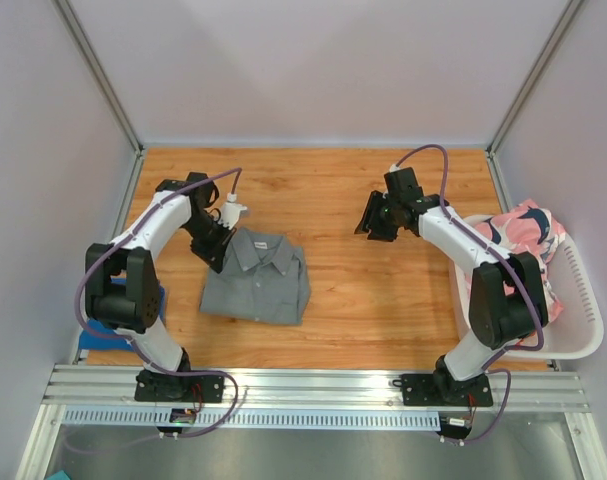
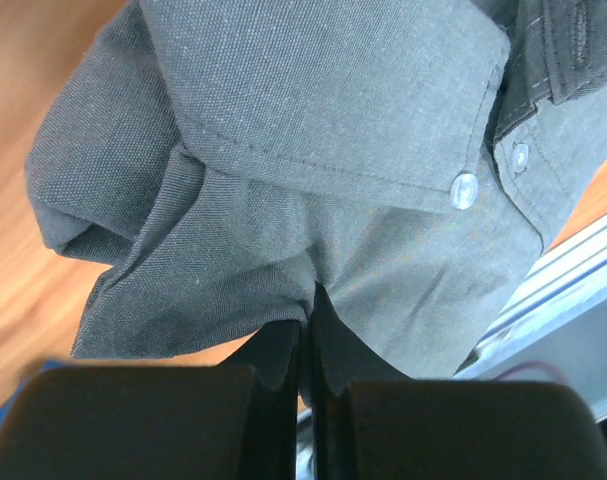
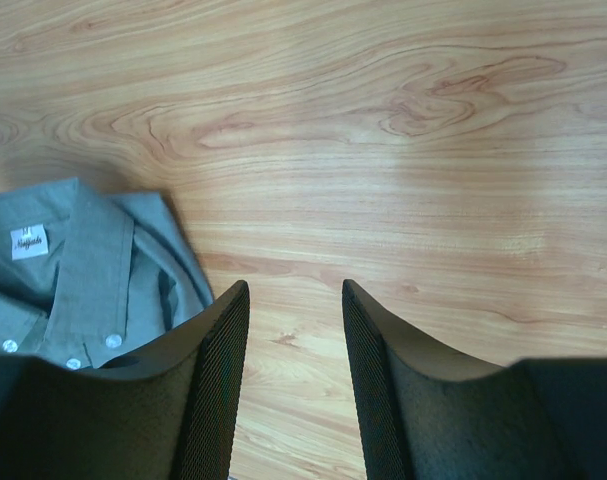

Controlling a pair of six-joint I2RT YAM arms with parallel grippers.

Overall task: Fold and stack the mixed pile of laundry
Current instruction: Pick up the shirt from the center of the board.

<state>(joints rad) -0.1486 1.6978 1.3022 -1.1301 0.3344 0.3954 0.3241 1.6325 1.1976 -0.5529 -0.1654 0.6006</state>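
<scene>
A grey button-up shirt [image 1: 255, 278] lies folded on the wooden table, left of centre. My left gripper [image 1: 219, 250] is at the shirt's upper left corner and is shut on a fold of the grey shirt [image 2: 283, 200]; the left wrist view shows cloth pinched between the tips of the left gripper [image 2: 311, 300]. My right gripper [image 1: 373, 226] hovers over bare wood to the right of the shirt. In the right wrist view the right gripper [image 3: 295, 300] stands open and empty, with the shirt's collar [image 3: 73, 280] at its left. A pink patterned garment [image 1: 523, 235] lies in the basket.
A white slotted basket [image 1: 583, 300] stands at the table's right edge beside the right arm. A bit of bright blue cloth [image 1: 161, 300] shows at the left edge behind the left arm. Grey walls enclose the table on three sides.
</scene>
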